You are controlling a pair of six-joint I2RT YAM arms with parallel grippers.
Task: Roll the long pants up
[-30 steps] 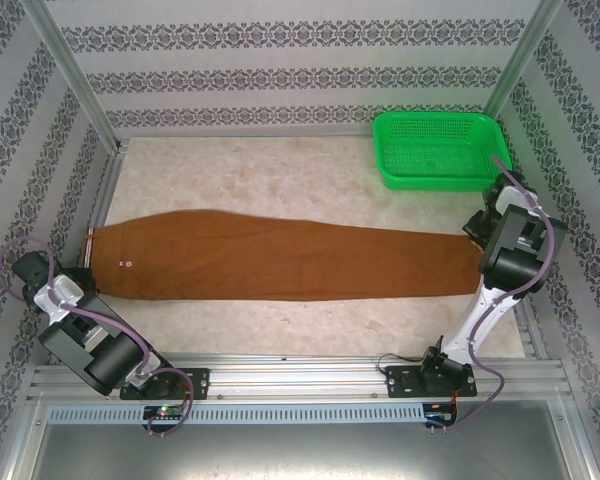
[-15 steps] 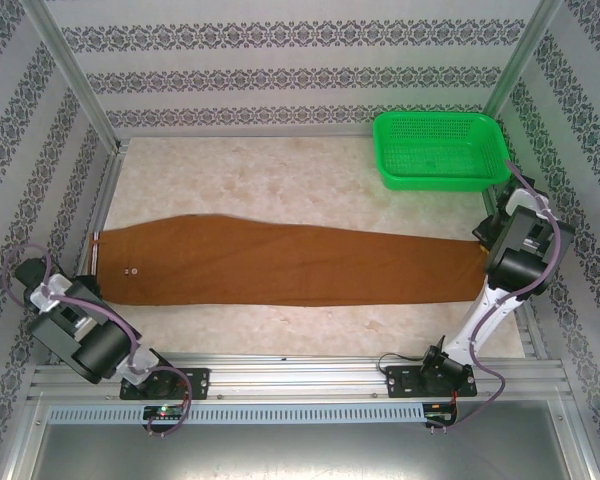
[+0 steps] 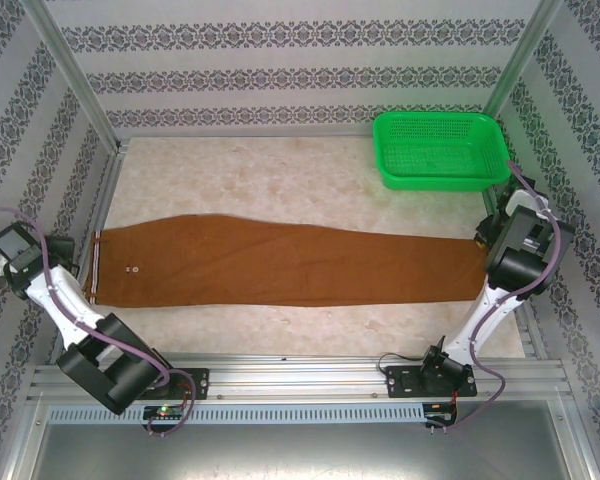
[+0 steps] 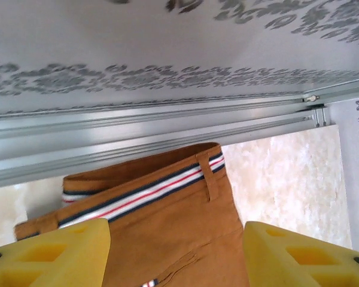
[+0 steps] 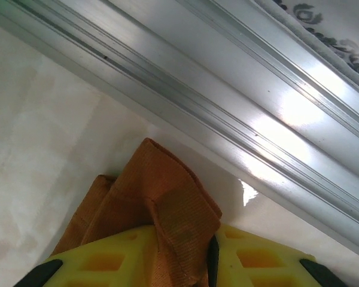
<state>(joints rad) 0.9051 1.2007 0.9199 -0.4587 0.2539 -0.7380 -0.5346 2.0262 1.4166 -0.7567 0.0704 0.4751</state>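
Observation:
The long pants (image 3: 280,265) lie flat and stretched across the table, waistband at the left, leg ends at the right. In the left wrist view the rust-brown waistband (image 4: 167,209) shows its striped tape and a belt loop. My left gripper (image 4: 176,254) hovers open above that waist end, yellow fingers (image 4: 54,254) wide apart, touching nothing. From above, the left gripper (image 3: 15,245) is raised at the far left. My right gripper (image 5: 210,257) is opening on the leg hem (image 5: 173,197), bunched between the yellow pads, at the right edge by the frame (image 3: 483,240).
A green plastic basket (image 3: 440,150) stands at the back right of the table. Aluminium frame rails (image 5: 245,113) run close along the right side and left side (image 4: 137,128). Patterned walls enclose the marble-look tabletop (image 3: 280,180).
My left arm has swung up and outward to the far left, away from the waistband. The pants shifted slightly and lie straighter. The right gripper has begun to open on the hem.

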